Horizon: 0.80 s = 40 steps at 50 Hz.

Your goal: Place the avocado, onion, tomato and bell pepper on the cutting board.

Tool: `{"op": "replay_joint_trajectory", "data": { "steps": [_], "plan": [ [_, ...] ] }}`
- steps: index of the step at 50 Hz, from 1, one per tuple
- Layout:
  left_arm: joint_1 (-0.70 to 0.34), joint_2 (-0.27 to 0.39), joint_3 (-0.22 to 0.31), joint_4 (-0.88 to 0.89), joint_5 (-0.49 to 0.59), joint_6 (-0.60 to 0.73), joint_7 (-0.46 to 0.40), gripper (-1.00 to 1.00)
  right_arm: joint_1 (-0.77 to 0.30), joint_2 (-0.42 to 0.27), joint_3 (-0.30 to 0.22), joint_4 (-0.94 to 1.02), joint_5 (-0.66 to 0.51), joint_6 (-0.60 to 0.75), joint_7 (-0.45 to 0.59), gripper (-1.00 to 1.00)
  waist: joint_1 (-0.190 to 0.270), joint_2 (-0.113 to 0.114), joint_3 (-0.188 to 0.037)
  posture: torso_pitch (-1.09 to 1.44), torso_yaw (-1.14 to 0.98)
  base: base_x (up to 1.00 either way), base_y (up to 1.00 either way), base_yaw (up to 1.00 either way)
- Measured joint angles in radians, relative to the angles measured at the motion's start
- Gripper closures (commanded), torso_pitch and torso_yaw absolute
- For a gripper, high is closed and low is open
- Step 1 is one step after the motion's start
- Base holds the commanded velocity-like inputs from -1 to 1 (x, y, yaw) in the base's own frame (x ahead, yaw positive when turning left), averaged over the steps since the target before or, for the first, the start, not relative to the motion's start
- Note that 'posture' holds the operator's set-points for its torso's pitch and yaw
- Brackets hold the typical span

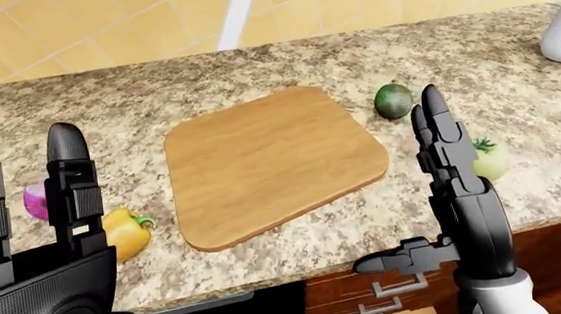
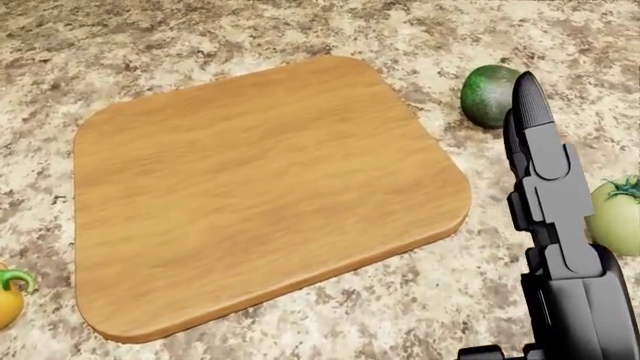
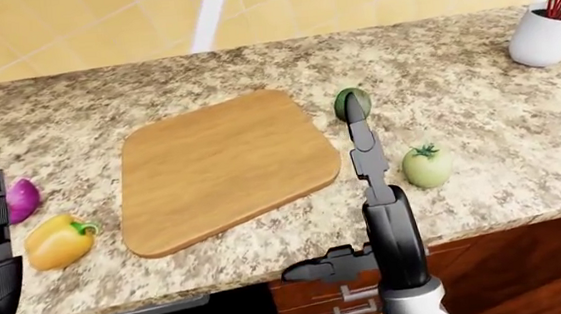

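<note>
Both robot hands are spread: the right robot hand [image 1: 453,188] stands between the avocado [image 1: 394,100] and tomato [image 3: 427,166]. Cutting board [image 1: 273,161] lies bare to its left; bell pepper [image 3: 56,240] and onion [image 3: 21,200] sit beside the left robot hand [image 1: 34,221].

Both eye views look down across the cutting board [image 3: 223,167]; the head view sits nearer, sharing it.
</note>
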Motion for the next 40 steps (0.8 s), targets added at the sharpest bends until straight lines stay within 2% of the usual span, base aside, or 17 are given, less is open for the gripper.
{"op": "replay_joint_trajectory", "data": {
  "steps": [15,20,25,31,36,37,40],
  "plan": [
    [-0.001,0.003,-0.002,0.0,-0.001,0.003,0.003,-1.0,-0.005,0.0,0.009,-0.026,-0.008,-0.006,-0.002,-1.0,-0.002,-0.003,0.005,0.0,0.0,0.0,0.0,0.0],
    [0.002,0.004,-0.005,0.0,0.002,0.001,0.003,-1.0,-0.016,0.001,-0.01,-0.074,-0.003,0.035,0.014,-1.0,-0.001,-0.005,0.005,0.0,0.0,0.0,0.0,0.0],
    [0.005,0.003,-0.008,0.0,0.002,-0.001,0.0,-1.0,-0.071,-0.007,-0.05,-0.152,-0.013,0.145,0.048,-1.0,0.0,-0.006,0.005,0.0,0.0,0.0,0.0,0.0],
    [0.002,0.003,-0.018,0.0,0.01,0.003,0.001,-1.0,-0.233,-0.017,-0.153,-0.242,-0.057,0.331,0.136,-1.0,0.002,-0.008,0.002,0.0,0.0,0.0,0.0,0.0],
    [0.0,-0.002,-0.01,-0.001,0.005,0.007,-0.002,-1.0,-0.466,-0.042,-0.253,-0.229,-0.124,0.494,0.276,-1.0,0.002,-0.003,0.006,0.0,0.0,0.0,0.0,0.0],
    [-0.001,-0.003,-0.011,-0.001,0.006,0.009,-0.002,-1.0,-0.502,-0.055,-0.272,-0.231,-0.135,0.524,0.303,-1.0,0.004,-0.003,0.007,0.0,0.0,0.0,0.0,0.0],
    [0.0,-0.007,-0.01,-0.002,0.006,0.011,-0.006,-1.0,-0.667,-0.168,-0.337,-0.231,-0.15,0.664,0.381,-1.0,0.004,-0.001,0.013,0.0,0.0,0.0,0.0,0.0]
  ]
}}
